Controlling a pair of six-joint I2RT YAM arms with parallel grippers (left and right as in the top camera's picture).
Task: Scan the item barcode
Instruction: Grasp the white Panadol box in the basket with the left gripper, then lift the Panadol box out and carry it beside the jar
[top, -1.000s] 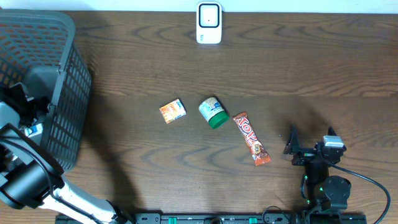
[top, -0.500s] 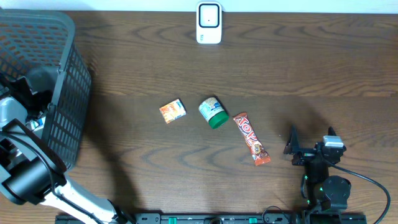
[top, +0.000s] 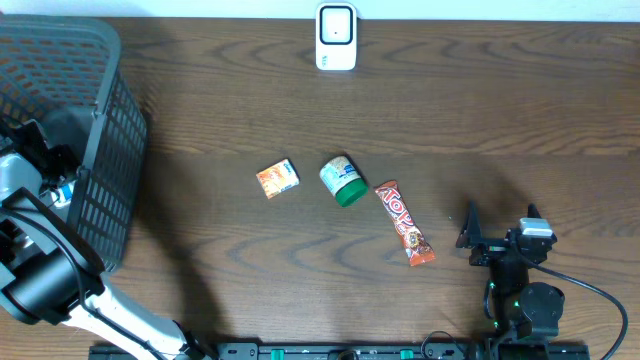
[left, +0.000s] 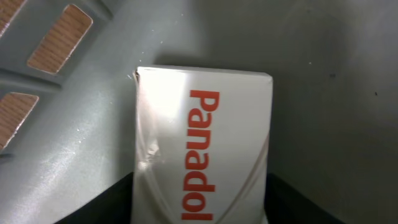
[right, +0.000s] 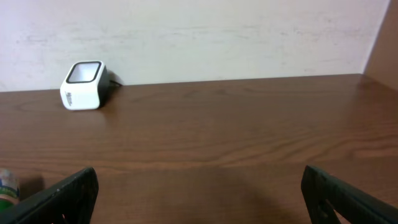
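Surface (top: 500, 110): dark brown wood grain. Behind it runs a pale, plain wall (right: 217, 31).

Scanner (top: 336, 37): a small white unit with a dark window, upright at the far edge of the surface and close to the wall.

Loose items, all on the arms' side of the scanner and well apart from it:
- small orange box (top: 278, 178), toward the left arm's side
- green-capped jar (top: 342, 181), lying on its side, almost straight out from the scanner
- orange snack bar (top: 405, 223), toward the right arm's side, lying at a slant just beside the jar

Grey basket (top: 110, 150): mesh-walled, far from the scanner at the left arm's end of the surface. The left arm reaches down into it.

Panadol box (left: 202, 149): white with red lettering, lying flat on the basket's grey floor, so far from the scanner.

Left pincer (left: 200, 193): its dark fingers (left: 93, 205) flank the near end of the box, one on each long side. I cannot tell whether they have clamped it or only bracket it.

Right pincer (right: 198, 180): released, jaws spread wide with nothing between them. It is well above the surface near the snack bar and faces the wall, with the scanner off to its left.
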